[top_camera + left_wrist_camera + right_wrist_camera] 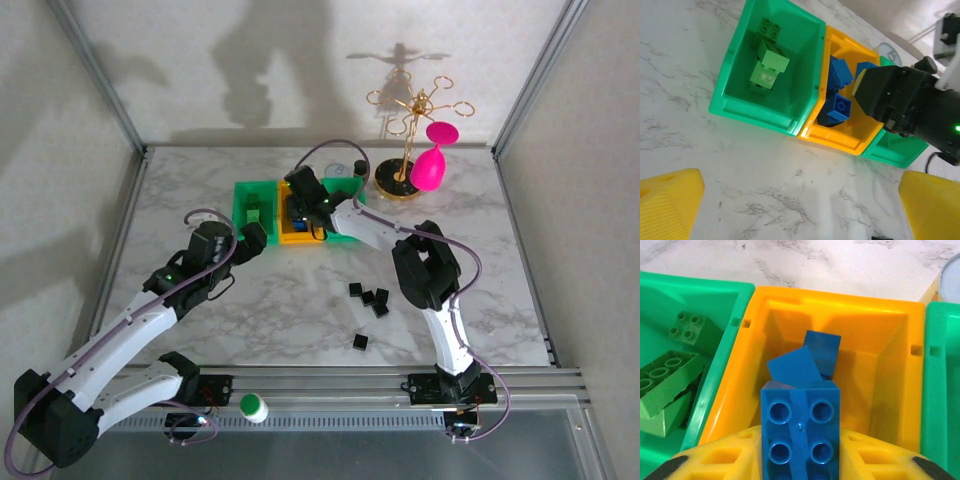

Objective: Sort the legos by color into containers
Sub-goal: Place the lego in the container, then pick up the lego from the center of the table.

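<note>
Right gripper is opening on a blue brick right over the middle yellow-orange bin, so next up: just let it drop. Left gripper hangs wide open; black bricks wait nearer.

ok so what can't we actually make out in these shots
right gripper: right wrist view, bottom edge cuts off its fingers and the lower end of the blue brick.
right green bin: left wrist view, that gripper covers most of it; contents unknown.
yellow bin: same view, gripper hides part of the blue bricks; no count.
black bricks: top view, too small to tell shapes.
</note>
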`<move>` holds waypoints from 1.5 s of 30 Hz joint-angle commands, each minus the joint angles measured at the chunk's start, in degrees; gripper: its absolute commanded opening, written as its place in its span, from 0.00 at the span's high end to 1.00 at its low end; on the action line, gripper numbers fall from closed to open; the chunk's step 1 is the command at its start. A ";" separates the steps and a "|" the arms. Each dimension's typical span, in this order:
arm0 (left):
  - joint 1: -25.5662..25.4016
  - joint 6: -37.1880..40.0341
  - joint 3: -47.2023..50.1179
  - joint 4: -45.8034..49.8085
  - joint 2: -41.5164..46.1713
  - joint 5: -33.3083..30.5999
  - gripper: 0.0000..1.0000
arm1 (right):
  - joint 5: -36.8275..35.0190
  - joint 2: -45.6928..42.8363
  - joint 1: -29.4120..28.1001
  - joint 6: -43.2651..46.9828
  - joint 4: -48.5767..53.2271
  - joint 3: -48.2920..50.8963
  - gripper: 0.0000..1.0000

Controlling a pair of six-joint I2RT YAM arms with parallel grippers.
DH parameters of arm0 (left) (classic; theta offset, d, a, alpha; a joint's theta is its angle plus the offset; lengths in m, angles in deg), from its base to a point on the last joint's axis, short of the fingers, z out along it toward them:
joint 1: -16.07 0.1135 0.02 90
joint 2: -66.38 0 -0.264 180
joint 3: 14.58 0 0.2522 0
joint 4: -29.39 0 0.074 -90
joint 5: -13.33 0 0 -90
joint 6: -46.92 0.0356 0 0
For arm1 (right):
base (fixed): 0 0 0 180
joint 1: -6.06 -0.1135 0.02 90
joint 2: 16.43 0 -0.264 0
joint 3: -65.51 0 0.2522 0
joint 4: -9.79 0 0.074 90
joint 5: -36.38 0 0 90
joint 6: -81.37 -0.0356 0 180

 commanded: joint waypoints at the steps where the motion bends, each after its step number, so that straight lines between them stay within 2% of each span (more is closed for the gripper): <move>1: 0.80 -0.36 0.42 -1.42 0.07 1.04 0.01 | 0.69 2.39 0.74 1.55 -1.40 -2.99 0.62; 9: 0.99 -0.63 0.24 -1.54 0.24 1.51 0.00 | 1.29 3.94 0.77 2.46 -0.21 -5.08 0.55; 16: 0.98 -1.33 0.20 -1.29 1.07 2.41 0.00 | 2.04 -4.43 0.72 2.85 -2.29 0.38 0.46; 29: -1.22 -2.22 1.47 -1.39 2.63 4.25 0.00 | 3.40 -25.25 -0.07 -3.25 -4.31 23.82 0.40; 40: -10.70 -6.39 4.50 -1.42 3.44 0.75 0.01 | -0.53 -38.10 -3.83 -13.24 2.69 43.09 0.38; 45: -12.72 -8.35 7.42 -2.17 5.33 0.15 0.00 | -2.09 -41.73 -5.11 -16.20 4.32 50.80 0.37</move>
